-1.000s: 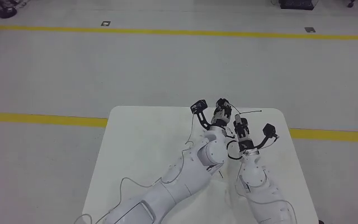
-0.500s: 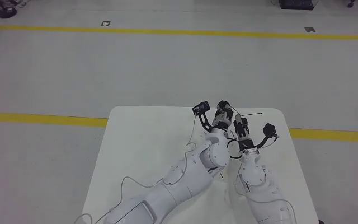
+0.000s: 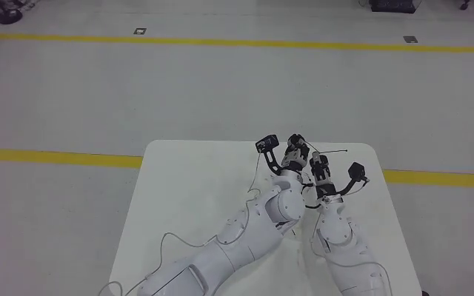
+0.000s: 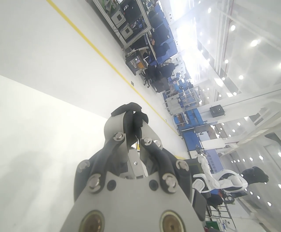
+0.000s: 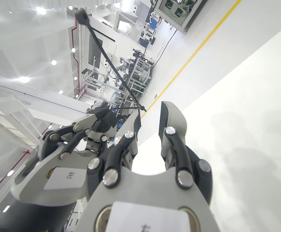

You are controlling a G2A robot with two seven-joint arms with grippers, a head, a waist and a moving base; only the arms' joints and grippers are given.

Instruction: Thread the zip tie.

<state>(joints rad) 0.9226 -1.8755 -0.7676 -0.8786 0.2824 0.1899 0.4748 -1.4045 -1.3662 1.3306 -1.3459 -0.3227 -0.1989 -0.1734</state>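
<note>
My left gripper (image 4: 133,117) is shut on a thin black zip tie (image 5: 109,63), held up above the far edge of the white table (image 3: 185,200). In the right wrist view the strap runs from the left gripper (image 5: 103,119) to a sharp bend (image 5: 143,108), then slants away to its square head (image 5: 81,15). My right gripper (image 5: 152,115) stands open right beside it, with the bend just off one fingertip (image 5: 137,119) and nothing between the fingers. From above, the left gripper (image 3: 297,142) and the right gripper (image 3: 319,160) sit close together, the zip tie (image 3: 331,150) sticking out sideways.
The table's surface around the arms is bare white. Grey floor with yellow lines (image 3: 222,42) lies beyond the table's far edge. Racks and workstations (image 4: 136,24) stand far off in the room.
The zip tie's free end has dipped very slightly. Both grippers stay almost where they were.
</note>
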